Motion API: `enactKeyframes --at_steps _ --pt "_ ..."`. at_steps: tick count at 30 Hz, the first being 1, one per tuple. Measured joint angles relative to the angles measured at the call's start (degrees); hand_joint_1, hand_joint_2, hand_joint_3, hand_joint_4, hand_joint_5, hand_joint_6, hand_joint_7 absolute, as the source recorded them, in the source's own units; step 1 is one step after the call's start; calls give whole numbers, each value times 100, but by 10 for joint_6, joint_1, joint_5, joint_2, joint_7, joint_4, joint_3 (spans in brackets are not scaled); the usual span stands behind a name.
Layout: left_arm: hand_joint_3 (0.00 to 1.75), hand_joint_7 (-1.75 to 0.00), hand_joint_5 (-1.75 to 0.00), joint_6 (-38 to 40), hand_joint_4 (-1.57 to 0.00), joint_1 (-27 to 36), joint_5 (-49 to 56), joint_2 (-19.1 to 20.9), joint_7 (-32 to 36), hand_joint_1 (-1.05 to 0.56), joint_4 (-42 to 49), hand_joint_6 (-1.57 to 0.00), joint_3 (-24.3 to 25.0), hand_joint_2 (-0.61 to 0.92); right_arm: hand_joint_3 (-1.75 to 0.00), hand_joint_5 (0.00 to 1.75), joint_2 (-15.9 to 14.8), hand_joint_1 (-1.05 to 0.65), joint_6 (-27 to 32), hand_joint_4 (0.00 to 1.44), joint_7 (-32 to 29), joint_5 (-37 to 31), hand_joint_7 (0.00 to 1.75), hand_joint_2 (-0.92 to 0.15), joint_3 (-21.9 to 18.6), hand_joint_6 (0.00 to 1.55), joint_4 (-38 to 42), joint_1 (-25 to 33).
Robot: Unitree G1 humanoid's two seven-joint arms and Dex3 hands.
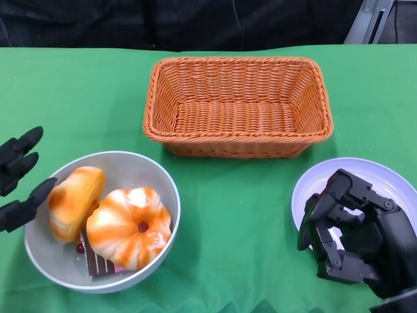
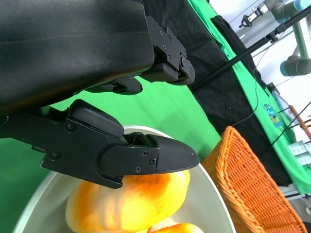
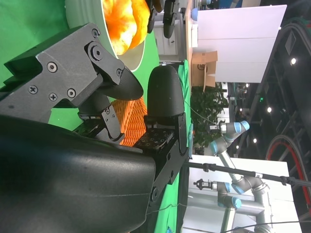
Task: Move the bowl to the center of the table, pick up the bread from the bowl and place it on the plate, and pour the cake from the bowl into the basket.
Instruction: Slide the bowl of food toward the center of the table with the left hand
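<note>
A grey bowl (image 1: 167,190) sits at the table's front left. It holds a long orange bread (image 1: 75,202), a round pumpkin-shaped bread (image 1: 129,228) and a chocolate cake slice (image 1: 98,264) half hidden beneath them. My left hand (image 1: 19,179) is at the bowl's left rim with its fingers apart; one fingertip reaches over the rim beside the long bread (image 2: 131,204), gripping nothing. My right hand (image 1: 355,235) hangs over the lavender plate (image 1: 384,177) at the front right, fingers loosely bent and empty. The orange wicker basket (image 1: 238,107) stands empty at the back centre.
Green cloth covers the table, with bare cloth between bowl and plate. In the left wrist view the basket (image 2: 252,189) lies just beyond the bowl's rim (image 2: 214,194). The right wrist view shows the bowl (image 3: 131,56) and basket (image 3: 133,124) past my fingers, with other robot arms in the background.
</note>
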Motion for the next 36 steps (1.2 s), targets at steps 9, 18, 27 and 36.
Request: enactKeyframes --at_steps 9,18,27,36 --pt "55 0 0 21 -32 0 1 0 -1 -84 1 -31 -6 92 -124 175 0 -10 0 75 -5 -2 157 -53 0 64 -1 1" --pt "58 0 -1 40 -31 0 -31 -5 -51 -88 -1 -29 -3 92 -123 175 0 -10 0 75 -4 -2 158 -54 1 63 -1 1" --pt "58 0 -1 60 -31 0 -41 -10 -75 -90 -8 -28 -4 92 -122 175 0 -12 -7 75 -5 -8 159 -54 0 63 3 1" --pt "58 0 0 78 -27 0 -42 -21 -83 -89 -21 -26 -5 92 -122 175 0 -12 -9 75 -7 -9 159 -54 0 63 3 1"
